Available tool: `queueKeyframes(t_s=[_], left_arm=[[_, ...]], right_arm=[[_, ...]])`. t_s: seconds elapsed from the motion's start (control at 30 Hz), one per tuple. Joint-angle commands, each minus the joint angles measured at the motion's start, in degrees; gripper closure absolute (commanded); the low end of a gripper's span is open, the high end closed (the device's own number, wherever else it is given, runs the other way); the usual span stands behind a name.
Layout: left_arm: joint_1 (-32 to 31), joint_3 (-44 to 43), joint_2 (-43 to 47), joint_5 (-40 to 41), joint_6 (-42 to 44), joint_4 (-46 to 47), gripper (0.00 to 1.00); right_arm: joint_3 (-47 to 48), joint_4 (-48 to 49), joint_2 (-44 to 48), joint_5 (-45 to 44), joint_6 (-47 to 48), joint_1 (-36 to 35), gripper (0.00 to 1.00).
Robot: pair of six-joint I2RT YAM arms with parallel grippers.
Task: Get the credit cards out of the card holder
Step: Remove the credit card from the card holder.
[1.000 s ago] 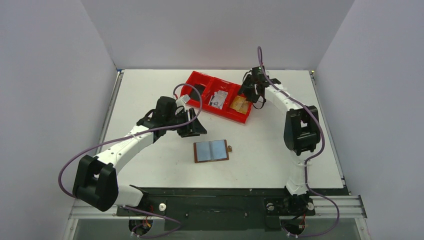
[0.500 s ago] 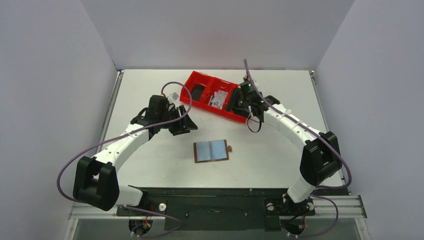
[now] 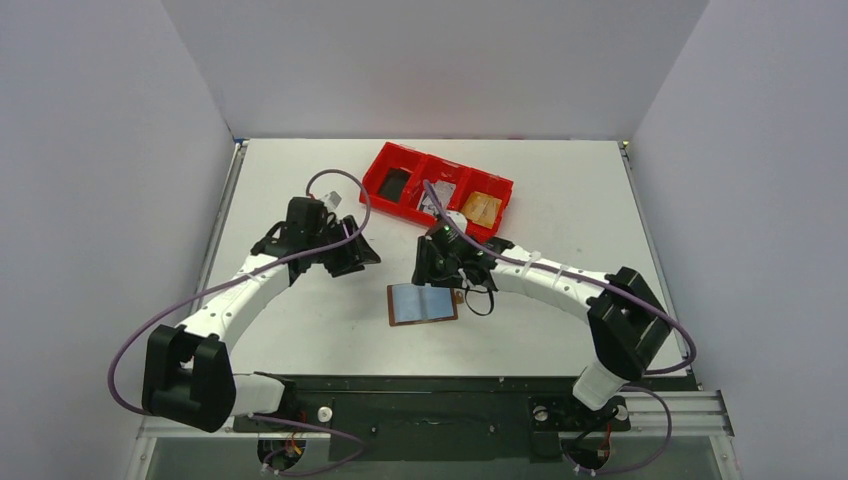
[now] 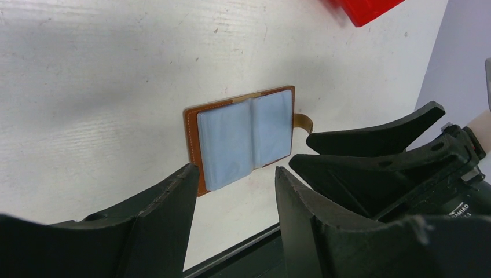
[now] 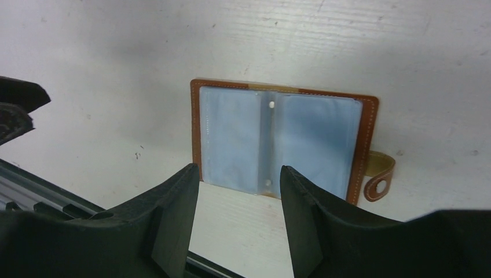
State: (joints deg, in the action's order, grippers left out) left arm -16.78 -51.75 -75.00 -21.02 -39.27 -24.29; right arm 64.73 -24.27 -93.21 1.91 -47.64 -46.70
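Note:
The brown card holder [image 3: 423, 302] lies open and flat on the table, its pale blue sleeves facing up and its snap strap [image 5: 379, 174] to the right. I cannot tell if any credit card sits in the sleeves. A tan-gold card [image 3: 482, 208] lies in the right compartment of the red tray [image 3: 455, 166], and a pale grey card [image 3: 438, 195] in the middle one. My right gripper [image 3: 434, 270] hangs open and empty just behind the holder [image 5: 284, 139]. My left gripper [image 3: 358, 255] is open and empty to the holder's far left [image 4: 243, 139].
The red tray stands at the back centre, a dark item [image 3: 395, 183] in its left compartment. In the left wrist view the right gripper's fingers [image 4: 376, 139] stand close to the right of the holder. The table's black front edge runs just near of the holder.
My right arm has swung from the tray's right compartment toward the near side, to just behind the card holder. My left gripper has drawn back to the left. Both stay open.

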Motion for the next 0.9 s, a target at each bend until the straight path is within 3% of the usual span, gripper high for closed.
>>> queueKeyframes(t_s=[0.0,0.87], left_arm=[[0.3,1.3,2.1,1.2,1.1,-0.1,0.51],[0.3,4.7,3.3,1.8,0.0,1.7,0.51]], right_arm=[[0.6,4.5,-2.3,-3.0,-0.9,-3.0,0.50],[5.7,2.1,-13.5,-5.0,2.6,-8.3,0.50]])
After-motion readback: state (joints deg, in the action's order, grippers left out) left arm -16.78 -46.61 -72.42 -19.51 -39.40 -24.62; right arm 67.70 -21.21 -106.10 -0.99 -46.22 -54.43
